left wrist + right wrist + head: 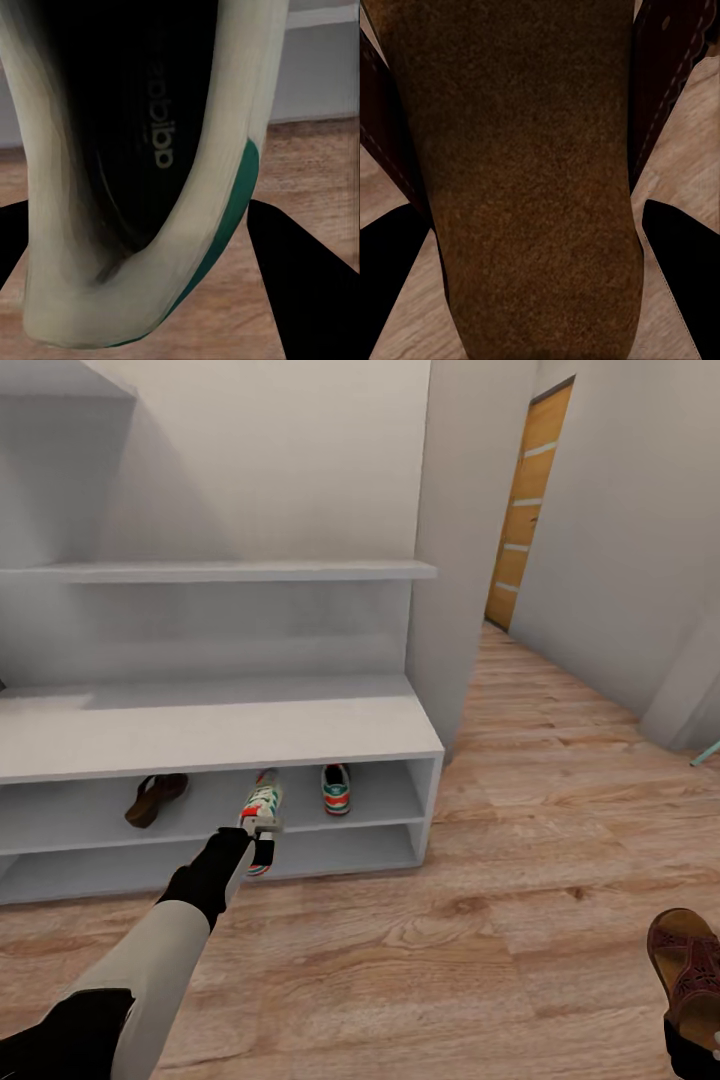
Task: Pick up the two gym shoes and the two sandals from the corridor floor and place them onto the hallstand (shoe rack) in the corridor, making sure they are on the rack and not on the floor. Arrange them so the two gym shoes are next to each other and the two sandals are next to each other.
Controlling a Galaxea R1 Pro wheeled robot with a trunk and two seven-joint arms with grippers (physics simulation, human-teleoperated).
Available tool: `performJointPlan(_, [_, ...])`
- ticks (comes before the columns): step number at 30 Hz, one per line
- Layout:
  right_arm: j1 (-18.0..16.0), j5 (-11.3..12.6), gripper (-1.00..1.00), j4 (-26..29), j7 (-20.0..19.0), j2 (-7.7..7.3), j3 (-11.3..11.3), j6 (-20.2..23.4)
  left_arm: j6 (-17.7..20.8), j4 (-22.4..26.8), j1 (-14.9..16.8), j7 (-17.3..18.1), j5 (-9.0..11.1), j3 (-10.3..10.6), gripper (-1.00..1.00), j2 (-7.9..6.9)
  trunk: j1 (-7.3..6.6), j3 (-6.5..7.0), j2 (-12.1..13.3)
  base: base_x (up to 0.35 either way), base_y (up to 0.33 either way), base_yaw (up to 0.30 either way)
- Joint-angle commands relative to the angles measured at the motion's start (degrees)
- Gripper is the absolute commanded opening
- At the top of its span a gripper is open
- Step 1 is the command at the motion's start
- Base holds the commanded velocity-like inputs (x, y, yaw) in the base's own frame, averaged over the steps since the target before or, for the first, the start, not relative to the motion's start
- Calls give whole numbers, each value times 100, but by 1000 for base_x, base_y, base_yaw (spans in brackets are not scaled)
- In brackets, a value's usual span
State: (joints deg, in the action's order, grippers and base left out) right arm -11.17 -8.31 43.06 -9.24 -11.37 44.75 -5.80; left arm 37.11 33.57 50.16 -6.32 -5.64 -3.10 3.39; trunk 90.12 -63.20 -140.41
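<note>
Left gripper (262, 843), frame centre-low: fingers (300, 292) clamped on a gym shoe (261, 808) at the hallstand (215, 735) upper shelf front. Second gym shoe (336, 789) and one sandal (155, 798) on that shelf. Right gripper (536, 225), lower right corner: fingers grip the other sandal (688, 966) above the corridor floor (480, 920).

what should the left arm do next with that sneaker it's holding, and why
Probably ease the gym shoe forward onto the hallstand's upper open shelf and release it there. The left gripper holds it at the shelf's front edge, toe already pointing in. The other sneaker sits just to its right on that shelf with a free gap between, so setting it down there puts the pair side by side.
</note>
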Motion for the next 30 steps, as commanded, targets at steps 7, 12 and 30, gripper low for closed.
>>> performJointPlan(7, [-8,-57,-100,4,-43,3,41,-26,25,9,3,24,-60,-33,-100,4,1,-5,-2,266,-169,0])
performJointPlan(12, [-8,-57,-100,9,-43,3,43,-27,14,8,-3,29,-60,-37,-100,4,1,-5,-2,100,-31,0])
performJointPlan(30, [-8,-57,-100,10,-43,-6,51,-27,-22,-8,0,34,-60,-33,-100,-4,1,-5,-2,71,-2,0])
